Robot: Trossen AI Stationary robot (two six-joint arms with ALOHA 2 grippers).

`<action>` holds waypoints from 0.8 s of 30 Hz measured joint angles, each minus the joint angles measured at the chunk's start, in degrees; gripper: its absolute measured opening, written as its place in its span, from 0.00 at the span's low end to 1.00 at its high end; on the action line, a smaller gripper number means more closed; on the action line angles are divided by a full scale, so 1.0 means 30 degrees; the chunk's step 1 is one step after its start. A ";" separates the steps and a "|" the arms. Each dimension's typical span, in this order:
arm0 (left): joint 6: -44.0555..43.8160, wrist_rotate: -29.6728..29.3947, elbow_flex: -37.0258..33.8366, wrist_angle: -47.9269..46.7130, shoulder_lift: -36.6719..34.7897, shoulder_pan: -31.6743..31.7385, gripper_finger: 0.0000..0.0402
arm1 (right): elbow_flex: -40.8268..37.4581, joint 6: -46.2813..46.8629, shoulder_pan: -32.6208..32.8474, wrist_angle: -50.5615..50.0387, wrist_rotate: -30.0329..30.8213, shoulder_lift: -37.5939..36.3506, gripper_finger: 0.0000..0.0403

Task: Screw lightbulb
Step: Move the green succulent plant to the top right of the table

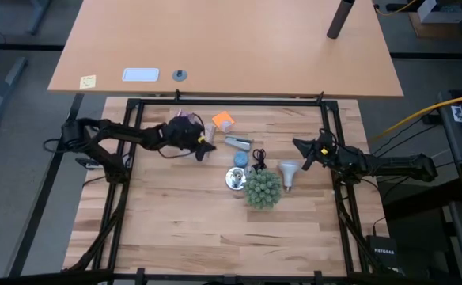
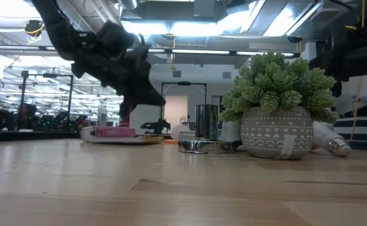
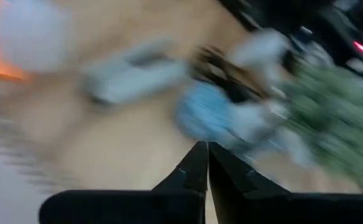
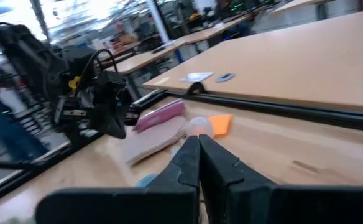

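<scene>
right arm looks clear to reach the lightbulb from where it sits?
Probably yes. The lightbulb lies on the table beside the plant, on the side facing the right gripper, with bare wood between them. The plant only blocks the far side.

Frosted white lightbulb [image 1: 288,173] on its side beside the plant [image 1: 263,189].

Even overhead light, one badly smeared wrist view.

The high view is evenly lit, with soft, short shadows beside the plant [image 1: 263,189] on the table [image 1: 183,229]. In the low view, ceiling lights [image 2: 190,28] glare across the top centre, leaving the arm [image 2: 102,53] at upper left a dark silhouette. The left wrist view is heavily motion-blurred throughout, its fingers [image 3: 194,171] sharpest. The right wrist view blows out at upper left, with soft background.
</scene>
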 joint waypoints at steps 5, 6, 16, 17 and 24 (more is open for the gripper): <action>0.0150 0.0073 0.0000 0.0284 -0.0058 -0.2470 0.01 | 0.0022 0.0003 0.0003 -0.0004 -0.2701 0.0000 0.01; 0.0416 0.0036 0.0000 0.0501 -0.0058 -0.2903 0.01 | 0.0022 0.0002 0.0002 -0.0004 -0.3349 0.0001 0.02; 0.2621 -0.2180 0.0007 0.2403 -0.0058 -0.5571 0.01 | 0.0058 0.1452 0.0010 0.0514 -0.7590 0.0007 0.29; 0.2659 -0.2298 0.0007 0.2405 -0.0058 -0.5600 0.01 | 0.0058 0.1534 0.0017 0.0696 -0.8306 0.0007 0.33; 0.3002 -0.3454 0.0007 0.2390 -0.0058 -0.5542 0.01 | 0.0094 0.1061 0.0017 0.3778 -0.9884 0.1376 0.45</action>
